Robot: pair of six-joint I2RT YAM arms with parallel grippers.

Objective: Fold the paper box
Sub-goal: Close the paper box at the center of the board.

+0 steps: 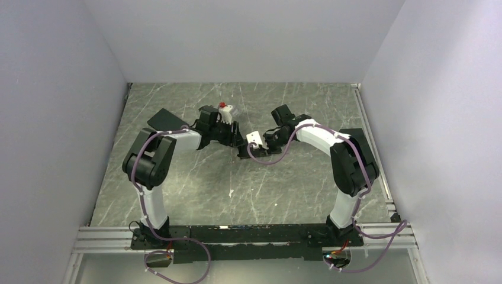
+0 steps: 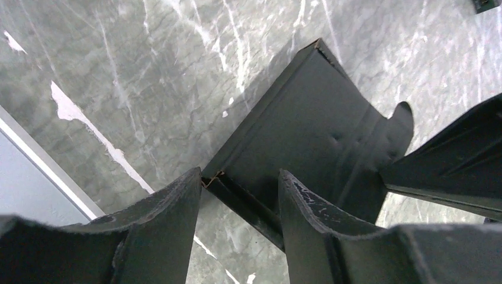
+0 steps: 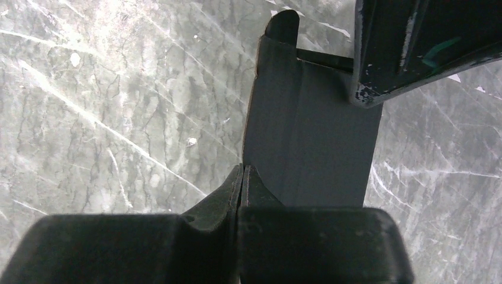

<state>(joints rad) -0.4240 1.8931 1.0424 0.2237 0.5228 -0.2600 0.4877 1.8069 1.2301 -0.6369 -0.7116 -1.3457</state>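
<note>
You have one paper box (image 1: 241, 153) of matte black creased cardboard, sitting mid-table on the grey marble-patterned tabletop (image 1: 266, 195), right between the two grippers. From overhead the wrists cover most of it, so you cannot read its long axis there.

Through your left wrist camera, the box (image 2: 308, 124) shows a long panel running away from the fingers, up and to the right, ending in a sharp corner. One rounded tab (image 2: 404, 113) sticks out on the right side of it.

Your left gripper (image 2: 240, 177) has its two fingers part-way apart, straddling the near folded edge of the box. The left fingertip sits right at the box's corner, but you cannot tell whether the pads are pressing on the card.

Through your right wrist camera, a panel of the box (image 3: 314, 148) lies face-up with its length pointing straight away from the fingers. The rounded tab (image 3: 283, 23) is at its far end.

Your right gripper (image 3: 243, 168) is closed tight, tips together at the panel's near left edge. No card shows between them.

There are two arms and two grippers. One flat black piece (image 1: 163, 119) lies behind the left arm's elbow, well apart from the box
</note>
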